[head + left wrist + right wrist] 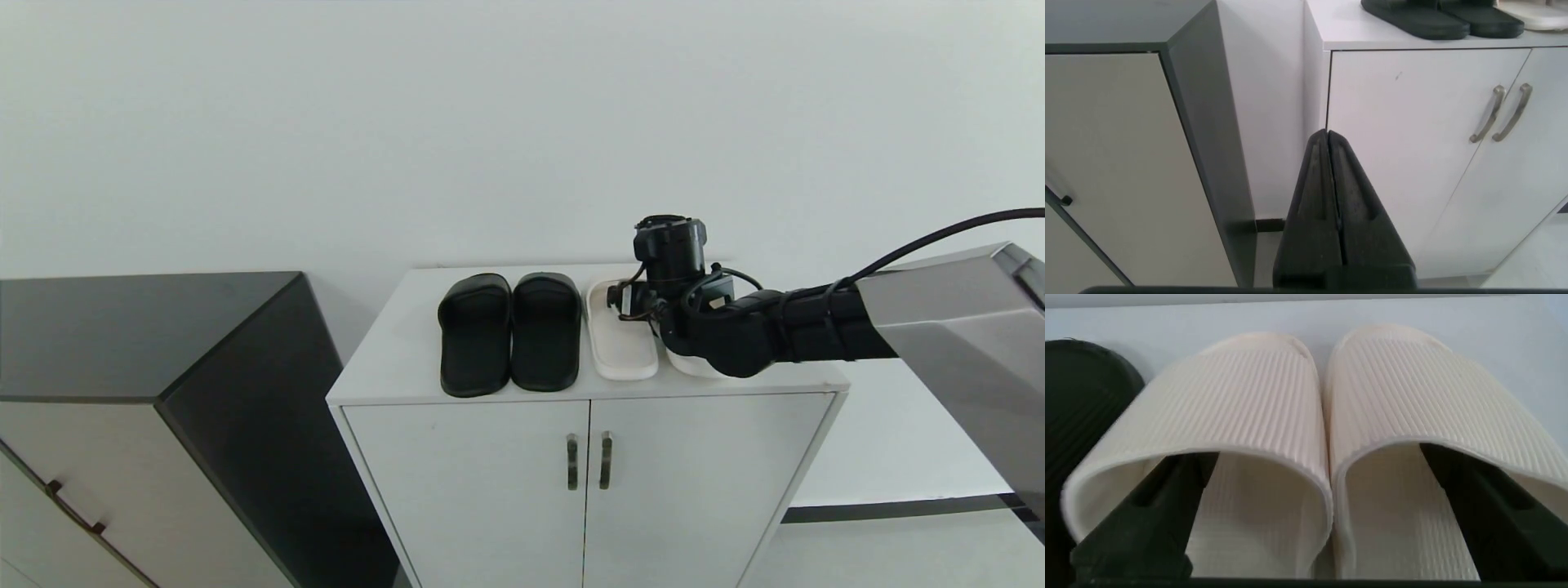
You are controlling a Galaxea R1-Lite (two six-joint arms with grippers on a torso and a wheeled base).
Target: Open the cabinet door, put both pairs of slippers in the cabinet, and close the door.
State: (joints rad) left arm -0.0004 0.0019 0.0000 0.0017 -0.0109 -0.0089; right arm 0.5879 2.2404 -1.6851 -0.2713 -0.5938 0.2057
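A white two-door cabinet (490,490) stands with both doors closed, its handles (589,461) side by side in the middle. On its top sit a black pair of slippers (510,331) and, to their right, a white pair of slippers (620,347). My right gripper (633,306) is at the white pair. In the right wrist view it (1315,457) is open, with one finger under the strap of each white slipper (1249,392). My left gripper (1328,139) is shut and holds nothing, low in front of the gap left of the cabinet (1413,122).
A dark cabinet (147,335) with pale drawer fronts stands close to the left of the white one, leaving a narrow gap. A plain wall runs behind both. Bare floor (898,547) lies to the right of the white cabinet.
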